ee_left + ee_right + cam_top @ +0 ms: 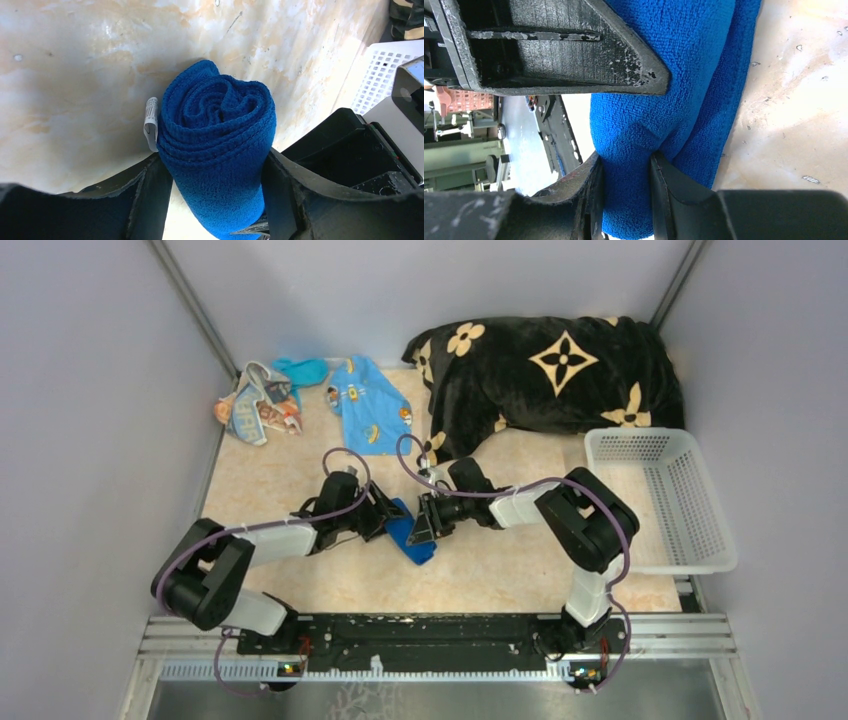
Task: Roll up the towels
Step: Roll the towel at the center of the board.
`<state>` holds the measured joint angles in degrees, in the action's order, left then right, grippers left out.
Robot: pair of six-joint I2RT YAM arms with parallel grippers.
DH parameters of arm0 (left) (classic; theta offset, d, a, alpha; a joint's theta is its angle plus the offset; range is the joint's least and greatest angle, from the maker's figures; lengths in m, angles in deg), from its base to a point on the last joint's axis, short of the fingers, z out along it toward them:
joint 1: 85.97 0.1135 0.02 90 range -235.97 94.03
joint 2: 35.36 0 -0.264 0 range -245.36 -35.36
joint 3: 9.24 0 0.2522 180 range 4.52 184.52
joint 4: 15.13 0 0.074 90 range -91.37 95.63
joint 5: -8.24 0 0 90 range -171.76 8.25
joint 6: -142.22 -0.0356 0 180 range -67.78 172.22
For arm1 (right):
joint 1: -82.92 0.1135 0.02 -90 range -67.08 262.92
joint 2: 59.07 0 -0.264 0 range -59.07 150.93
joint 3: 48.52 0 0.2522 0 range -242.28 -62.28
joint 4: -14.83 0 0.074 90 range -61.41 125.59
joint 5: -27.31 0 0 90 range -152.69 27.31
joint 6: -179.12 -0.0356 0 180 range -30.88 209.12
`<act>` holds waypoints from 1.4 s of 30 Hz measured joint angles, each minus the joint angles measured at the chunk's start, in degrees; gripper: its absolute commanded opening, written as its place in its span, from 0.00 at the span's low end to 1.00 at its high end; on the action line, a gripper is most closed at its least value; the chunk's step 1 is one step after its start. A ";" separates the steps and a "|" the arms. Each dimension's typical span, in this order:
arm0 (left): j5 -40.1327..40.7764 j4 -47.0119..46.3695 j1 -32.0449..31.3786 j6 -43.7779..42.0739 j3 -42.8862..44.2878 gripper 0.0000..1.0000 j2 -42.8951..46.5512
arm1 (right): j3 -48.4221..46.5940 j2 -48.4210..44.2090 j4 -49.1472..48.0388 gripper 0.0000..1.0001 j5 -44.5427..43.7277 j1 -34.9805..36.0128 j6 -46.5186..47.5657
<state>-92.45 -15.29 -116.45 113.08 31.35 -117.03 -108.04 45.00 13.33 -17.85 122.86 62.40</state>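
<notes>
I see the dark blue towel [217, 150] already coiled into a roll at mid-bench [520, 570], my left claw [215, 162] hugging its sides and my right claw [626, 160] pinching one end, while the striped towel [255, 405], turquoise towel [303, 370] and printed towel [368, 408] lie unrolled at the far left.

Table [520, 570] holds blanket [560, 370], basket [640, 432], perhaps 4 towels [368, 410].

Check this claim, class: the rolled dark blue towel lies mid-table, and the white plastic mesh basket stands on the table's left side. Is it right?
Not quite. The white plastic mesh basket stands on the right side of the table, as the top external view shows. The rolled dark blue towel does lie mid-table.
</notes>
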 measured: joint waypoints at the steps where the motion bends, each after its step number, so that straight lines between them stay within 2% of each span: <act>1: -0.11 0.02 0.00 0.00 0.42 0.66 -0.48 | 0.00 0.00 0.02 0.25 0.00 0.00 -0.09; 5: -0.55 1.18 0.00 -0.04 2.38 0.59 -2.49 | -0.04 -0.02 0.15 0.28 -0.35 0.00 -0.55; 7: -0.68 2.49 0.00 -0.22 3.63 0.58 -3.54 | -0.04 -0.22 0.52 0.31 -0.87 0.00 -0.76; 9: -0.70 4.02 -0.09 -0.31 4.98 0.58 -4.39 | 0.00 -1.05 1.53 0.37 -2.25 0.04 -0.90; 11: -0.50 5.22 -0.31 -0.42 6.14 0.58 -5.09 | 0.02 -3.13 4.02 0.46 -5.62 0.55 -0.57; 16: 0.55 7.32 -1.46 -0.44 8.70 0.58 -6.75 | -0.22 -13.25 15.80 0.57 -25.14 6.86 3.89; 23: 2.29 11.26 -2.82 -0.46 12.83 0.59 -9.14 | -2.84 -19.28 25.35 0.68 -50.73 18.03 8.85; 26: 2.75 13.05 -2.93 -0.46 13.97 0.60 -9.49 | -3.56 -19.82 25.81 0.70 -57.94 22.14 11.15; 30: 3.65 15.80 -3.30 -0.52 15.80 0.61 -10.10 | -4.48 -18.82 24.94 0.73 -63.14 25.00 13.64; 36: 4.00 18.34 -3.50 -0.70 17.59 0.61 -10.91 | -6.56 -12.24 22.93 0.73 -67.60 26.45 15.69; 42: 4.09 19.39 -3.96 -0.66 18.49 0.63 -11.50 | -7.67 -4.72 21.38 0.69 -70.23 26.71 16.48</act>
<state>-88.37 4.10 -120.41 112.42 49.84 -128.52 -115.71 40.28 34.70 -88.07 149.57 78.88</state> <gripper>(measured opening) 0.620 0.705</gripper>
